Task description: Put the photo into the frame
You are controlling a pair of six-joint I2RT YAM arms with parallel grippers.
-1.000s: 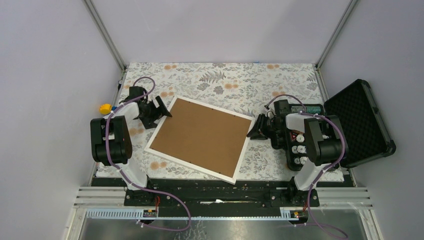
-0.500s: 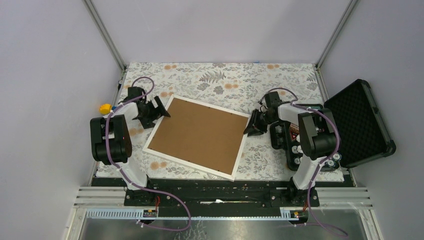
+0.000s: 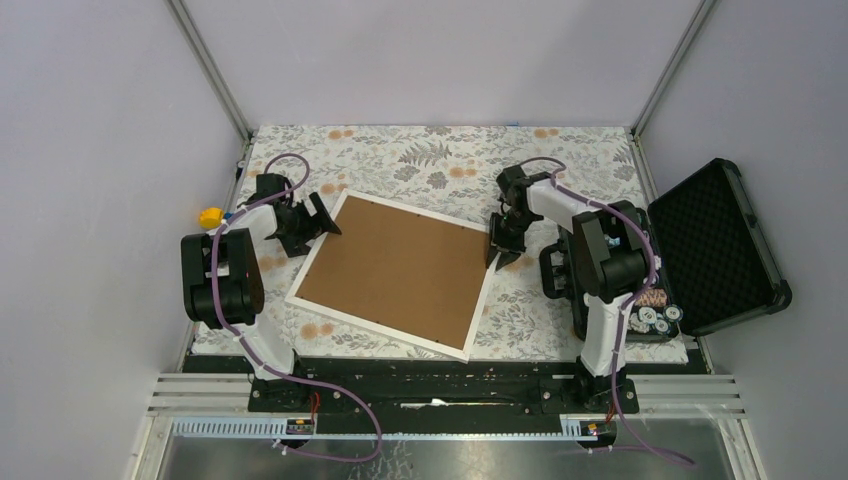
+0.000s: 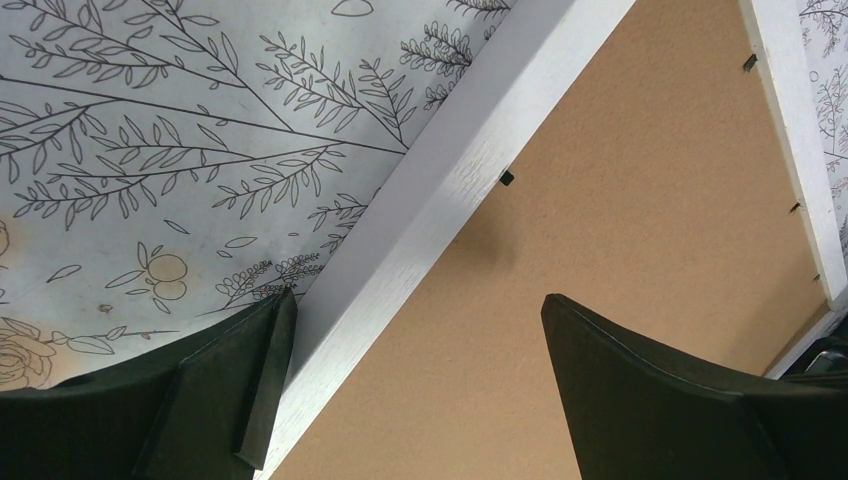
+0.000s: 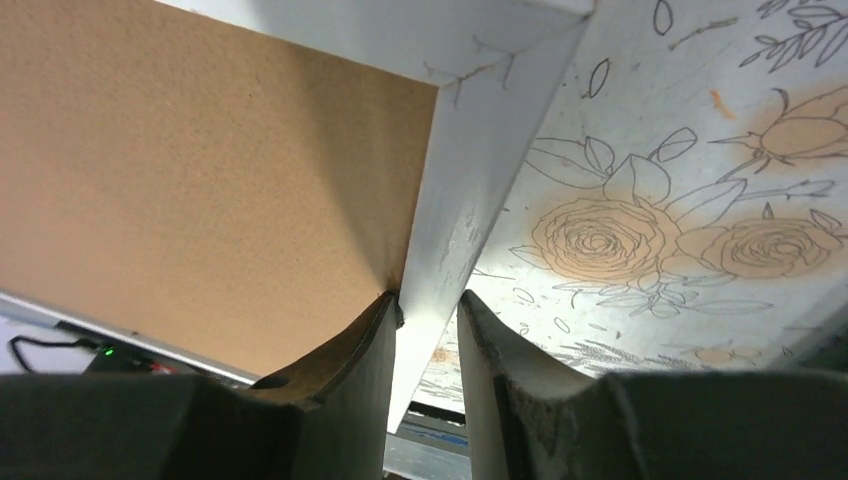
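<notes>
Floral table (image 3: 440, 150), white frame (image 4: 440, 200) lying back-up, black case (image 3: 715, 245) apparently at edge

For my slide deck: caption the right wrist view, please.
Right pincer grips the frame's white edge beside the brown backing board.

From high behind the near edge, the top camera looks down on the whole tabletop (image 3: 440, 150). The left wrist camera sits close, staring past the left claw (image 4: 415, 310) at one rail of the frame (image 4: 440, 200); the right wrist one peers past the right claw (image 5: 428, 300) at the opposite rail. All three share that frame.
</notes>
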